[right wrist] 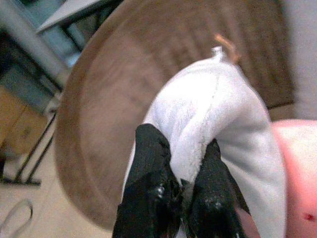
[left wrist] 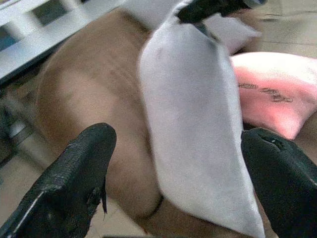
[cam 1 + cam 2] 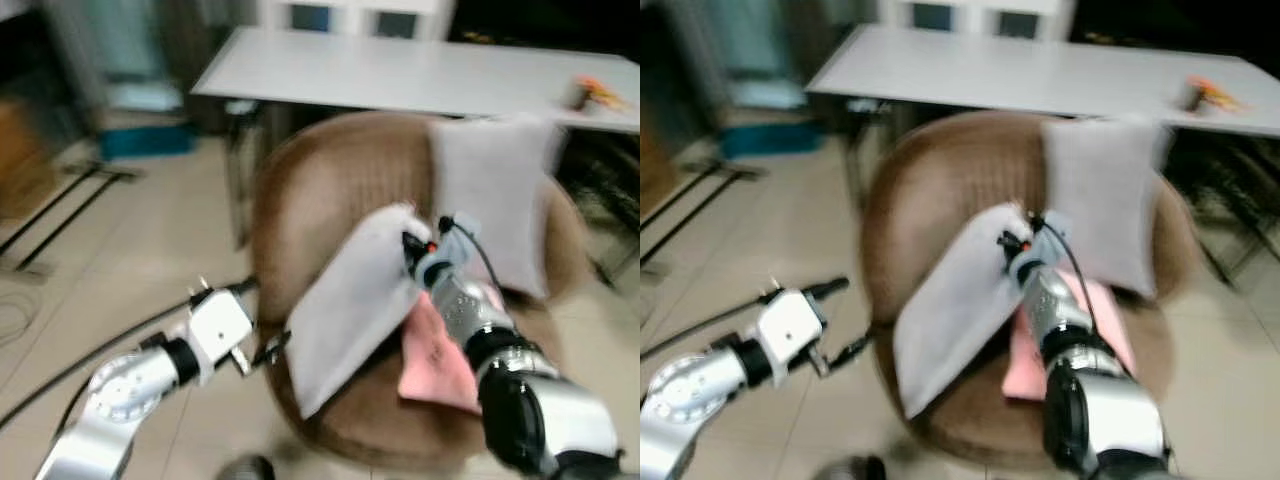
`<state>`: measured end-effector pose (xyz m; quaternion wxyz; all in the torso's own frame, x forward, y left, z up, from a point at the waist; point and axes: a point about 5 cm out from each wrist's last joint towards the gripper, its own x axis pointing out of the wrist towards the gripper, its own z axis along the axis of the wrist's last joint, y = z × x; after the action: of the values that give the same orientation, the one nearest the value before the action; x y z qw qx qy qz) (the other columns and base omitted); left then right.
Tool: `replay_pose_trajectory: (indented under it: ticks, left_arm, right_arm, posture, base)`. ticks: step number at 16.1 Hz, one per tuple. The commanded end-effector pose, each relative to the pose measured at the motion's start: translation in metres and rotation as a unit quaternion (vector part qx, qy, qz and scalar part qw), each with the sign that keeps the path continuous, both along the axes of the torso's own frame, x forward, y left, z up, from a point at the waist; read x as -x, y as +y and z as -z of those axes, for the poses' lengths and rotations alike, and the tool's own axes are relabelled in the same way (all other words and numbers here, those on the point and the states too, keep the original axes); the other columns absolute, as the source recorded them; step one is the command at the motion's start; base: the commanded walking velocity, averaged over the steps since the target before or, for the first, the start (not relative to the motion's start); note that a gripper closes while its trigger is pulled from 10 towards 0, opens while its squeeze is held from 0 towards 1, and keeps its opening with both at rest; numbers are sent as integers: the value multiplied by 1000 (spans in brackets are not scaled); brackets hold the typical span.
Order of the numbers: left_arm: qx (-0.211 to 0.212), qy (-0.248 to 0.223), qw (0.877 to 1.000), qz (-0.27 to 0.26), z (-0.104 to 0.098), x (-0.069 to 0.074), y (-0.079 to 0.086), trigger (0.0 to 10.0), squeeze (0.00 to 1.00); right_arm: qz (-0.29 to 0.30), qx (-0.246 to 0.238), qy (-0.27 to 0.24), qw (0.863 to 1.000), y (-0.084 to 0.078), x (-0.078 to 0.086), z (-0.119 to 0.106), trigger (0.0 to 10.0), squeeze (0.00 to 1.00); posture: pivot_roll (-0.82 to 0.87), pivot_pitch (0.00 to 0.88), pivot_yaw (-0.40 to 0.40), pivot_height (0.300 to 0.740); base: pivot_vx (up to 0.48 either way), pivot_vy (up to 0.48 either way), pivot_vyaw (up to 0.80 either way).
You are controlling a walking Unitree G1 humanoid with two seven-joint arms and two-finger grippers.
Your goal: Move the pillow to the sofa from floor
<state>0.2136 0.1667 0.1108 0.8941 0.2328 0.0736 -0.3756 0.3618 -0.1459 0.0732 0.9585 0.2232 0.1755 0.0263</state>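
Note:
A grey pillow (image 3: pixel 350 305) hangs slanted over the front left of a round brown sofa chair (image 3: pixel 320 180). My right gripper (image 1: pixel 181 166) is shut on its upper corner, the cloth pinched between the two black fingers. My left gripper (image 3: pixel 262 350) stands open just left of the pillow's lower end, near the chair's front edge; in the left wrist view its fingers (image 2: pixel 74 173) spread wide with the pillow (image 2: pixel 193 129) ahead of them, untouched. A pink pillow (image 3: pixel 435 360) lies on the seat under my right arm, and another grey pillow (image 3: pixel 495 195) leans against the backrest.
A long grey table (image 3: pixel 400 70) stands right behind the chair, with a small orange thing (image 3: pixel 597 92) at its right end. Black cables (image 3: pixel 60 225) run over the tiled floor on the left. A teal mat lies at the back left.

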Motion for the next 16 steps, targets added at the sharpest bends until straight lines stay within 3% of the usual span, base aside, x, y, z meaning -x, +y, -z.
replay_pose_trajectory:
  ticks: [1,5,7,10,11,13,16]
  left_arm:
    - [-9,2,1000,6,-1,-1,-1,10000,0]
    - [-8,-4,1000,-9,-2,0,1,10000,0]
    - [25,-41,992,-113,-5,-7,8,10000,0]
    - [41,-86,971,-220,-13,-15,22,10000,0]
    - [48,-90,967,-232,-14,-15,24,10000,0]
    - [66,-99,958,-261,-17,-15,25,10000,0]
    - [72,-99,960,-253,-17,-17,18,10000,0]
  right_arm:
    - [0,6,-1,1000,2,-1,-1,10000,0]
    - [-14,13,-28,999,6,-8,-12,10000,0]
    - [-14,11,-67,998,7,-11,-22,10000,0]
    - [-27,9,-150,988,12,-10,-36,10000,0]
    - [-36,11,-167,985,15,-7,-39,10000,0]
    - [-53,-4,-224,973,25,15,-57,10000,0]
    - [-62,-9,-237,969,33,35,-65,10000,0]
  posture:
    - [78,56,-28,740]
    - [78,52,-32,740]
    - [76,41,-43,740]
    - [71,30,-41,740]
    - [71,30,-41,740]
    - [59,18,-25,740]
    - [49,8,-8,740]
  base:
    - [0,0,0]
    - [0,0,0]
    - [0,0,0]
    - [0,0,0]
    - [0,0,0]
    - [142,0,0]
    - [299,0,0]
